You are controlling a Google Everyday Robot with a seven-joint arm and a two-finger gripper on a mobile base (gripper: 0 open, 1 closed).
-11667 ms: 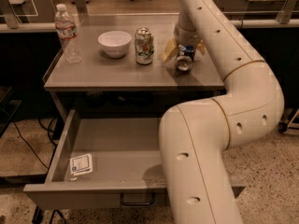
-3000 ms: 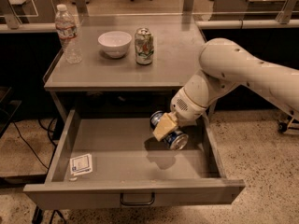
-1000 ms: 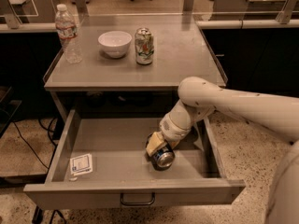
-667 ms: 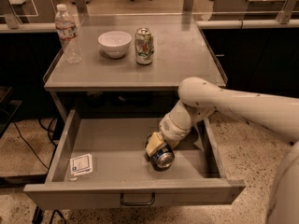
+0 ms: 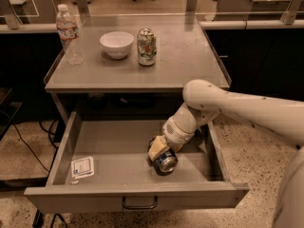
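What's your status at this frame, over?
Gripper down inside the open drawer, against the soda can. Can on its side, right of the drawer's middle. White packet at the drawer's left, well apart.

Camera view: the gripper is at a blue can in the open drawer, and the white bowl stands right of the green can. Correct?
No. The camera view shows the white bowl left of the green can on the tabletop. The gripper is at the blue can in the open drawer, as stated.
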